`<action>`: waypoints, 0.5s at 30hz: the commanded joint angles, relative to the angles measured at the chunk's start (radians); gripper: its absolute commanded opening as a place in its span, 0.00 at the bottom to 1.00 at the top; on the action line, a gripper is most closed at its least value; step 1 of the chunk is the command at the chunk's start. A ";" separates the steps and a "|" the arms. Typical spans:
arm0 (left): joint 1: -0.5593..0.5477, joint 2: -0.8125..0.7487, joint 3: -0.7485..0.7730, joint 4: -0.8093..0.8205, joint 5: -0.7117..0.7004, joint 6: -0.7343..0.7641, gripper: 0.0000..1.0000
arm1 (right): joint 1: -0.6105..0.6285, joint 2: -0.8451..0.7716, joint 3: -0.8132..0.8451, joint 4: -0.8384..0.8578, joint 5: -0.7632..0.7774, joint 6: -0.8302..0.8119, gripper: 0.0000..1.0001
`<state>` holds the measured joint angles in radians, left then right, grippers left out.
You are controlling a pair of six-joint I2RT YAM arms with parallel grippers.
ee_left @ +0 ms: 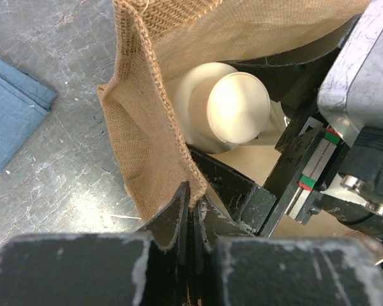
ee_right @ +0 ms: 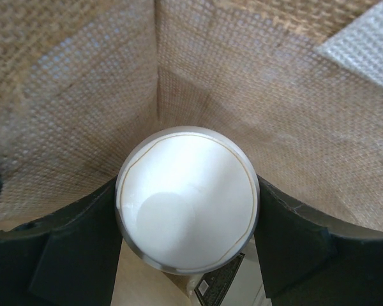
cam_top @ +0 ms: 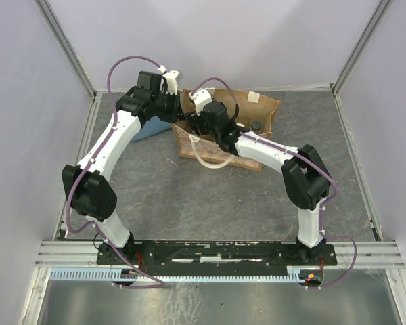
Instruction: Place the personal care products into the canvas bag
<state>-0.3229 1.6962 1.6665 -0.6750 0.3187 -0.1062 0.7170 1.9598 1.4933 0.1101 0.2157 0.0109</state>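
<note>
The tan canvas bag [cam_top: 247, 112] stands at the back of the table with its mouth facing up. My left gripper [ee_left: 193, 194] is shut on the bag's woven rim [ee_left: 140, 83] and holds the mouth open. My right gripper [ee_right: 186, 210] is inside the bag, shut on the beige bottle [ee_right: 186, 197], whose round white end faces the right wrist camera. The left wrist view shows that bottle's cream cap [ee_left: 236, 108] inside the bag's mouth. A small dark cap [cam_top: 255, 125] shows inside the bag. A white item with a dark label partly shows in the bag.
A folded blue cloth [cam_top: 152, 130] lies left of the bag and also shows in the left wrist view [ee_left: 13, 108]. The bag's cream rope handle [cam_top: 206, 159] loops onto the grey table in front. Both arms crowd together at the bag's mouth.
</note>
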 commanded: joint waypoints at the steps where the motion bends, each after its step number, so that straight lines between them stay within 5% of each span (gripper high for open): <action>1: -0.002 -0.051 0.035 0.017 0.022 0.000 0.03 | -0.023 -0.042 -0.009 -0.052 0.079 0.025 0.00; 15: -0.003 -0.041 0.038 0.017 0.028 -0.001 0.03 | -0.094 -0.024 0.075 -0.235 -0.097 0.095 0.00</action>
<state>-0.3229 1.6958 1.6669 -0.6777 0.3187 -0.1062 0.6300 1.9335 1.5272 -0.0586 0.1596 0.0746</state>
